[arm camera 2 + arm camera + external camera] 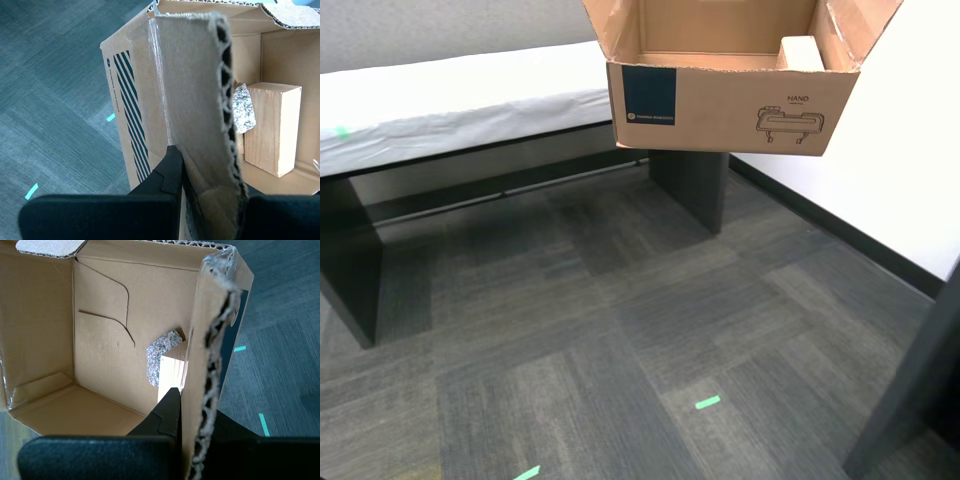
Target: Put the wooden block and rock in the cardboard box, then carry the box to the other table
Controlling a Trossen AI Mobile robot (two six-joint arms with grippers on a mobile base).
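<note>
The cardboard box (720,105) hangs in the air at the top of the exterior view, flaps up, above the carpet in front of the other table (440,95) with its white sheet. The wooden block (802,52) shows inside it. In the second wrist view my second gripper (210,190) is shut on one upright wall of the box (135,115), with the block (272,127) and the speckled rock (243,107) lying inside. My first gripper (195,425) is shut on the opposite wall of the box (100,340), beside the rock (161,356) and the block (171,377). No arm shows in the exterior view.
Dark panel legs (690,185) hold up the sheeted table. Green tape marks (707,402) lie on the grey carpet. A white wall (920,150) with a dark baseboard runs along the exterior view's right, and a dark slanted post (910,390) stands at its lower right.
</note>
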